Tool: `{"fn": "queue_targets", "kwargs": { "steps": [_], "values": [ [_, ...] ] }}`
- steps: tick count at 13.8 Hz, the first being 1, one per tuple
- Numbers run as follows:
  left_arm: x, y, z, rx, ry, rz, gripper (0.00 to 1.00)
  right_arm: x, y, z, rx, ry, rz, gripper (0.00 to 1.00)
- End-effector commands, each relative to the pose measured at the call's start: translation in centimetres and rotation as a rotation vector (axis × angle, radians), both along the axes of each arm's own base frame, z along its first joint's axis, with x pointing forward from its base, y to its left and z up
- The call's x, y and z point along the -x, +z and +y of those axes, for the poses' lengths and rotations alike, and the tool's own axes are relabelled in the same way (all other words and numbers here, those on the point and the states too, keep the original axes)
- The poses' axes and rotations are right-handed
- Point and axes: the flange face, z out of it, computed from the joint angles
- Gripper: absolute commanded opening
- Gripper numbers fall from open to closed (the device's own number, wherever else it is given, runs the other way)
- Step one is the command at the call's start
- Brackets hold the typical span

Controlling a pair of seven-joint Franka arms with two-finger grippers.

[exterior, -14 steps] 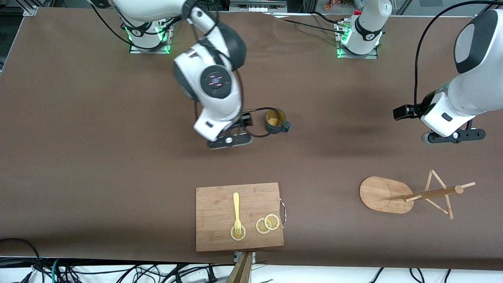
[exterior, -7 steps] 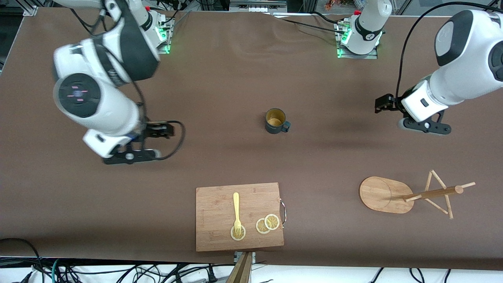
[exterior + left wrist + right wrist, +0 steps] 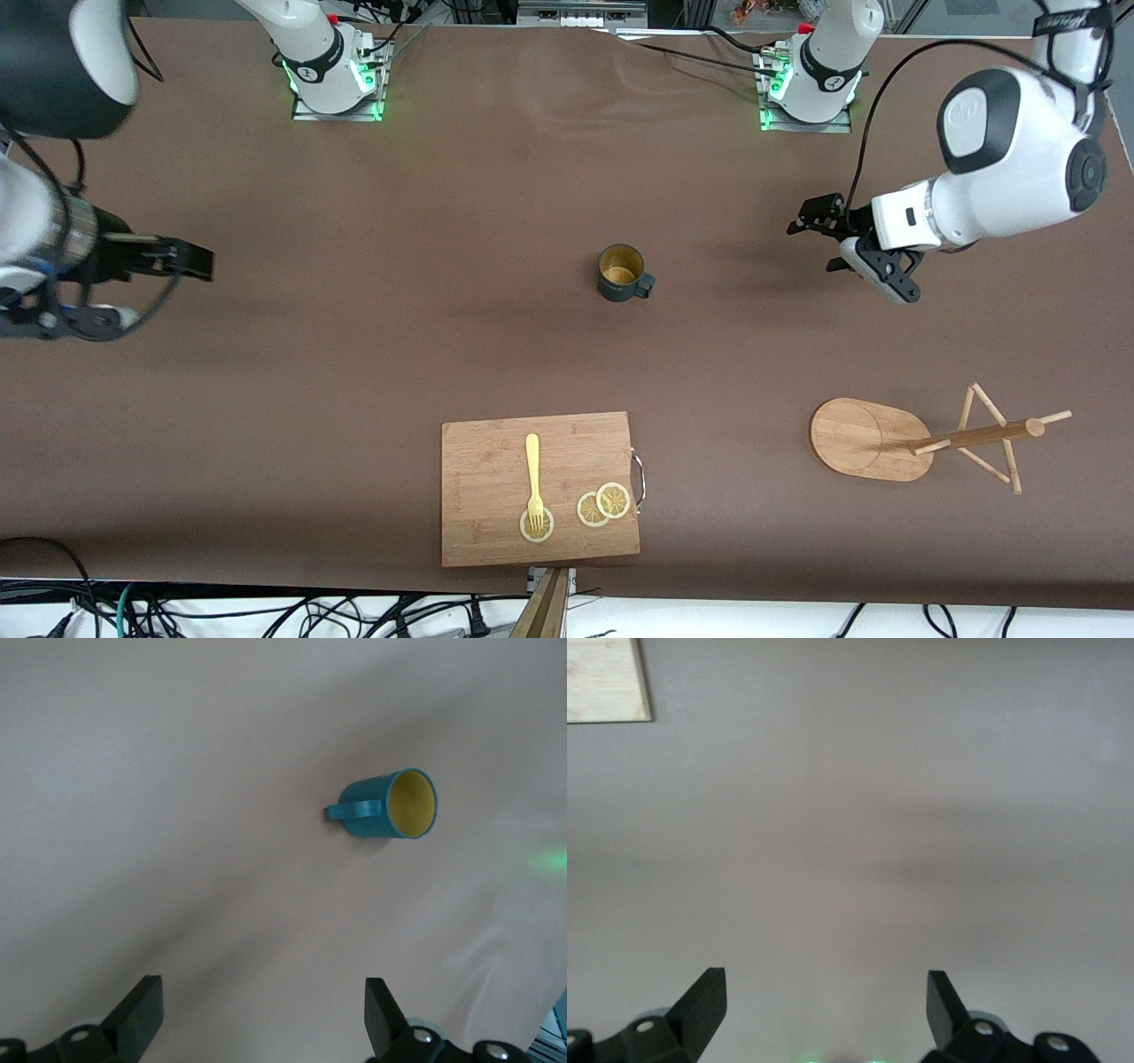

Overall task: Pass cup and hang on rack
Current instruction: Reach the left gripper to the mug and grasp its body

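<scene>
The dark teal cup (image 3: 625, 273) stands upright and alone mid-table, its gold inside showing and its handle turned toward the left arm's end. The left wrist view shows the cup (image 3: 390, 804) some way off from the left gripper (image 3: 263, 1010). My left gripper (image 3: 873, 268) hangs open and empty over bare table between the cup and the left arm's end. The bamboo rack (image 3: 864, 439) stands nearer the front camera at that end. My right gripper (image 3: 66, 321) is open and empty over the right arm's end of the table; its wrist view shows bare table and a corner of the cutting board past the right gripper (image 3: 824, 1005).
A wooden cutting board (image 3: 496, 532) lies near the front edge, nearer the front camera than the cup. It carries a yellow fork (image 3: 532, 474) and lemon slices (image 3: 602, 505). A corner of the board (image 3: 602, 678) shows in the right wrist view.
The right arm swung away from beside the cup to the right arm's end of the table. The left gripper moved toward the cup and turned to face it. The cup stayed put.
</scene>
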Motion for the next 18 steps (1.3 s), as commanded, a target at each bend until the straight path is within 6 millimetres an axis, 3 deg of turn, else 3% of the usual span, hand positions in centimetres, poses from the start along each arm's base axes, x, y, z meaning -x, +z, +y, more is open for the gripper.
{"fn": "queue_targets", "kwargs": {
  "steps": [1, 3, 5, 8, 11, 14, 18],
  "values": [
    [-0.5, -4.0, 0.9, 0.149, -0.092, -0.061, 1.00, 3.1, 1.5, -0.8, 0.031, 0.003, -0.003, 1.00],
    [-1.0, -6.9, 0.4, 0.285, -0.207, -0.153, 1.00, 4.9, 5.2, -4.5, 0.019, -0.065, -0.090, 1.00],
    [-1.2, -11.2, 0.1, 0.428, -0.239, -0.242, 1.00, 6.6, 6.4, -6.7, -0.005, -0.109, -0.108, 1.00],
    [-0.8, -16.8, -1.8, 0.604, -0.265, -0.403, 1.00, 7.0, 5.2, -7.6, -0.044, -0.030, -0.075, 1.00],
    [0.0, -20.1, -6.8, 0.664, -0.367, -0.621, 1.00, 6.5, 4.4, -7.8, -0.050, -0.006, -0.055, 1.00],
    [2.4, -23.9, -12.9, 0.720, -0.388, -0.756, 1.00, 6.4, 4.4, -7.8, -0.052, 0.013, -0.053, 1.00],
    [3.7, -26.6, -15.1, 0.725, -0.418, -0.842, 1.00, 6.2, 4.1, -7.8, -0.052, 0.012, -0.052, 1.00]
  ]
}}
